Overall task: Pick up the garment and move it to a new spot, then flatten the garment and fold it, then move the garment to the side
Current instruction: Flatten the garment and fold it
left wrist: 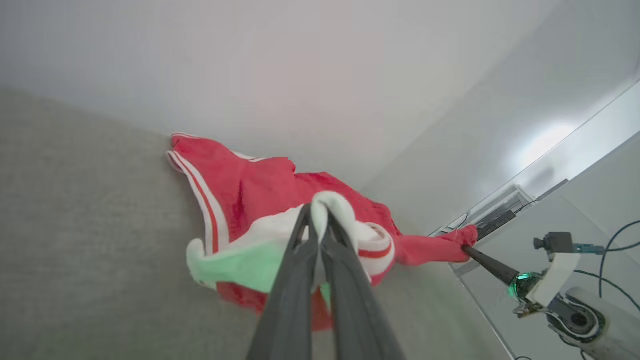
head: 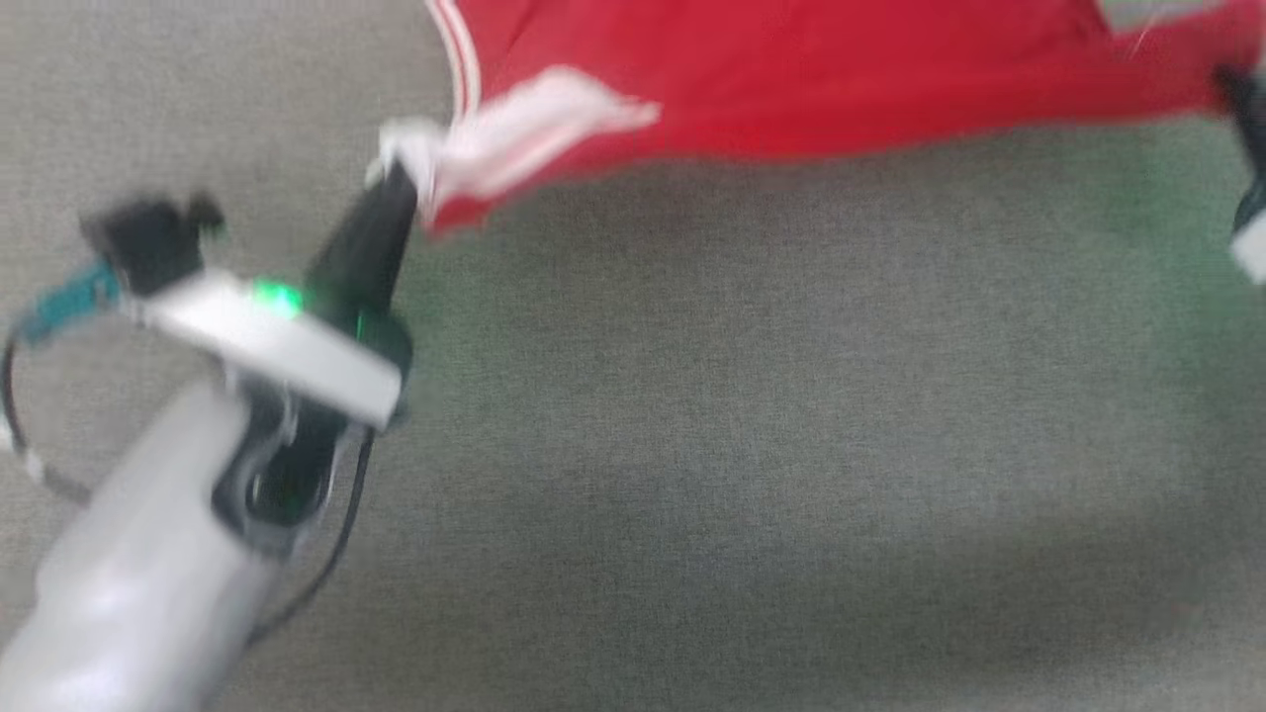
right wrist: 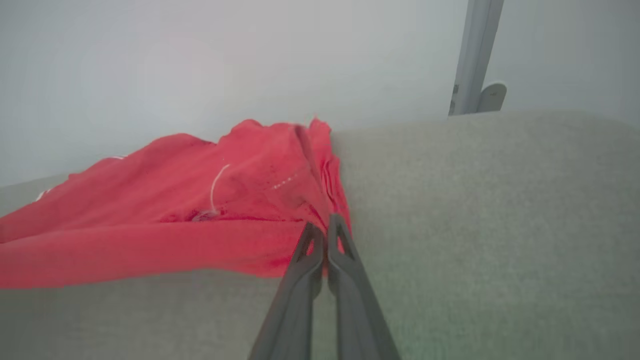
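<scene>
Red garment [head: 791,89] stretched taut above a broad grey fabric surface [head: 742,445]. Its white sleeve [head: 534,124] is pinched by the left gripper [head: 401,178], and the opposite red edge by the right gripper [right wrist: 325,230].

Left gripper [left wrist: 318,220] and right gripper [right wrist: 325,231], arms spread well apart, each pinch the garment [right wrist: 150,245] with jaws closed.
</scene>
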Tool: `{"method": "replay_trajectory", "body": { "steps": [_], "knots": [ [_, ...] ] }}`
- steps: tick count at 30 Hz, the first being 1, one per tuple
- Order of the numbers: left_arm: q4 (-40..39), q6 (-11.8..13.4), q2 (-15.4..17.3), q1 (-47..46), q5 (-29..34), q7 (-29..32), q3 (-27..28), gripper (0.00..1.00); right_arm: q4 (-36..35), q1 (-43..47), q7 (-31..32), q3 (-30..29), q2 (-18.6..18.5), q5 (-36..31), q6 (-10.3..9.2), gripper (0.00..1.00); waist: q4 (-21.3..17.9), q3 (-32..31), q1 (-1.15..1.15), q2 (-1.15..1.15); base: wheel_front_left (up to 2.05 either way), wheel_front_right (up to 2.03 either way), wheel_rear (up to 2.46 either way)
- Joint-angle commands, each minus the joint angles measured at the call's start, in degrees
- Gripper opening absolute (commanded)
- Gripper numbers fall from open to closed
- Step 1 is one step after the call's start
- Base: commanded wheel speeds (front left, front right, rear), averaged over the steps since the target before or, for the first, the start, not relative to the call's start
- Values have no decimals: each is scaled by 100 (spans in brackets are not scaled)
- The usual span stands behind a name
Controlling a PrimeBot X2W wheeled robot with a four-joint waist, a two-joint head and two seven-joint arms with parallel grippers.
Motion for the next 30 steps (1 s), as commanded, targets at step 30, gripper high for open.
{"method": "replay_trajectory", "body": {
  "steps": [30],
  "knots": [
    [-2608, 5, 767, 3178, 1157, -28, 210, 0, -2656, 4148, -131, -1201, -823, 749, -12, 0, 87, -641, 0, 0, 0, 0, 0]
  ]
}}
